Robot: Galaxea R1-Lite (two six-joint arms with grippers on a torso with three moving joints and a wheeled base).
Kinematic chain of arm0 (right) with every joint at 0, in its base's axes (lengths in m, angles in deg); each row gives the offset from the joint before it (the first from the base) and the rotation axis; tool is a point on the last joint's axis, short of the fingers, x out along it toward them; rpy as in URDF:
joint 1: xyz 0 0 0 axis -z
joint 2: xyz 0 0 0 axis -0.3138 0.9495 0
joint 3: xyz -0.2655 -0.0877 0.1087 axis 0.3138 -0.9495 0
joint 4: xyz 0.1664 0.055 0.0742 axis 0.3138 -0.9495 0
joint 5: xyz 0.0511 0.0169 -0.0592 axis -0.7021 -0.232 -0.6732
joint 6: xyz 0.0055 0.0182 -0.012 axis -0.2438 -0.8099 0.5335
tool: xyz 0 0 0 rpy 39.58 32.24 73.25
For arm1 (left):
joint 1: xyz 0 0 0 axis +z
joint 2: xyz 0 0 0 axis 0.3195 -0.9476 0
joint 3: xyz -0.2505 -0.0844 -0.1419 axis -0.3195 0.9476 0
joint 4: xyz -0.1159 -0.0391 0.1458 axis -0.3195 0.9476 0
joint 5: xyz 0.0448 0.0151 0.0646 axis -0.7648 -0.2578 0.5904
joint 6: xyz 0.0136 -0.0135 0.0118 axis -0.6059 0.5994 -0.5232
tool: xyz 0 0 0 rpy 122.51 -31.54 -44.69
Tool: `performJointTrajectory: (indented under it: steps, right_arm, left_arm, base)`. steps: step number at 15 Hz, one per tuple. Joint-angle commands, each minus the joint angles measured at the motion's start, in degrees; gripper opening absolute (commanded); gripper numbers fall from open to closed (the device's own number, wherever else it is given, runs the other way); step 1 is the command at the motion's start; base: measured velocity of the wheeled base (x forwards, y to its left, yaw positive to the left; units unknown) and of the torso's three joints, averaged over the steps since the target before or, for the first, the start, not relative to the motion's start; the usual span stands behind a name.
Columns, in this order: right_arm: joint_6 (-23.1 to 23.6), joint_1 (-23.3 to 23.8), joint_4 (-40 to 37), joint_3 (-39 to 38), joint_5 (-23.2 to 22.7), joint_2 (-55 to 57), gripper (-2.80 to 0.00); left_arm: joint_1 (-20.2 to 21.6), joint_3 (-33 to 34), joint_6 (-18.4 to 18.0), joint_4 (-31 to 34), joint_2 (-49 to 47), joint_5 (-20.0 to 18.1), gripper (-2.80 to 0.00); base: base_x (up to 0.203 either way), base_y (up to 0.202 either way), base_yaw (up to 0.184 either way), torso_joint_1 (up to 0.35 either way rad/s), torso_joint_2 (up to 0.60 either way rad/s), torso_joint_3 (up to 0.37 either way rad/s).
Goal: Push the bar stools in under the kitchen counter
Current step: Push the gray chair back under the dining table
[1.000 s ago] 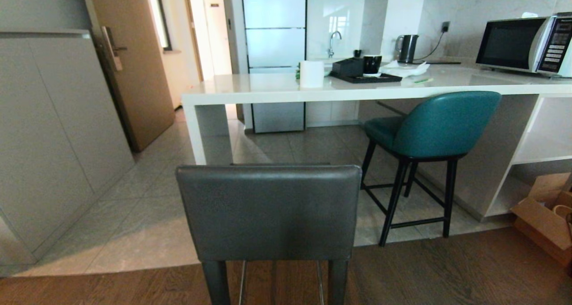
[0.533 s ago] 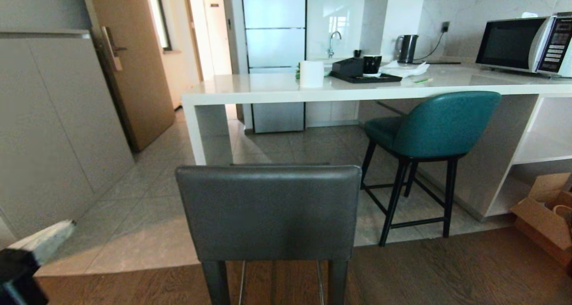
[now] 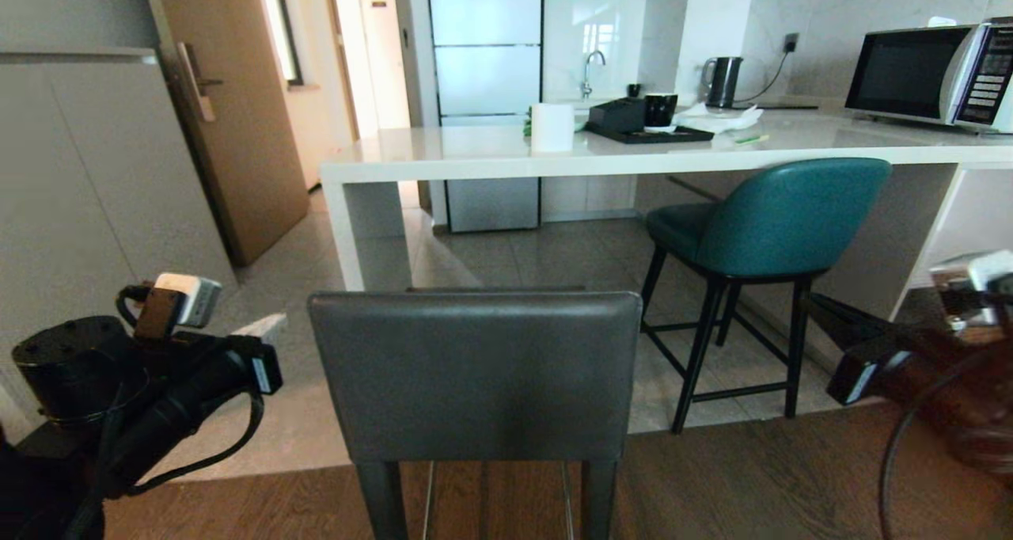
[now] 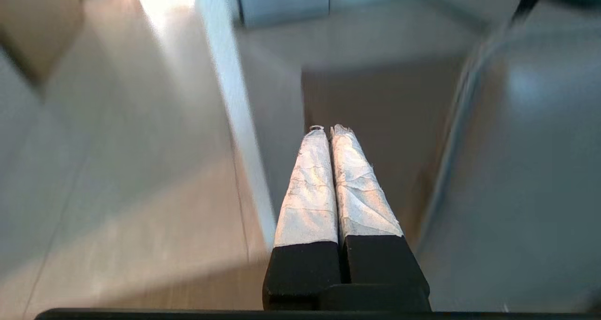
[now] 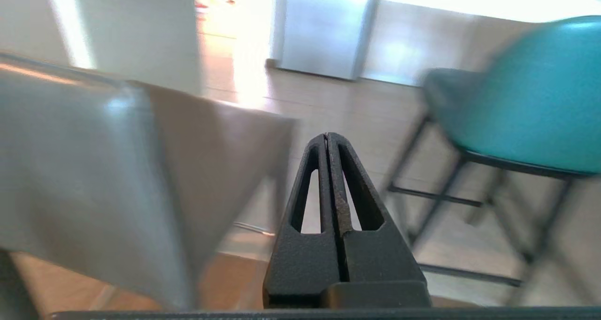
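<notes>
Grey stool sits nearest, backrest facing the robot, between both arms and well short of the bench; its seat is not yet under the slab. Left pincer is pressed together, holding nothing, beside the stool's left edge; in the head view only its arm and wrist show clearly at the left. Right pincer is also together and empty, off the stool's right side. Backrest runs crosswise between the pincers, with the left arm nearer, so a forward push on it seems next. Beyond the right pincer, the teal stool stands at the bench, seat partly under the top, backrest angled. Microwave buttons carry writing, too small to read; no brands legible.
</notes>
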Motion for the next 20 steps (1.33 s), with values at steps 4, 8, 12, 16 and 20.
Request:
performJointTrajectory:
  steps: [4, 8, 12, 16, 20]
  right_arm:
    - [-4.15, -13.52, 5.33, 0.88, 7.03, 13.46, -2.80]
    - [-5.19, -15.48, 7.63, 4.15, 9.09, 18.50, -2.80]
    - [-5.60, -15.87, 9.38, 7.74, 9.18, 22.94, -2.80]
    - [-5.51, -17.54, 10.14, 18.35, 9.07, 27.85, -2.80]
    - [-5.36, -20.17, 8.15, 29.07, 9.93, 33.85, -2.80]
  left_arm:
    - [-2.48, -1.85, 0.03, -2.44, -8.71, -0.26, -2.80]
    - [-3.89, -5.67, -0.01, -2.44, -12.46, -0.28, -2.80]
    - [-5.75, -8.48, 0.03, -2.44, -14.45, -0.32, -2.80]
    - [-10.55, -8.62, 0.03, -2.44, -15.58, -0.32, -2.80]
    - [-13.48, -9.96, 0.11, -2.44, -17.16, -0.37, -2.80]
  base:
    - [0.000, 0.000, 0.000, 0.000, 0.00, 0.000]
    - [0.000, 0.000, 0.000, 0.000, 0.00, 0.000]
    - [0.000, 0.000, 0.000, 0.000, 0.00, 0.000]
    - [0.000, 0.000, 0.000, 0.000, 0.00, 0.000]
    - [0.000, 0.000, 0.000, 0.000, 0.00, 0.000]
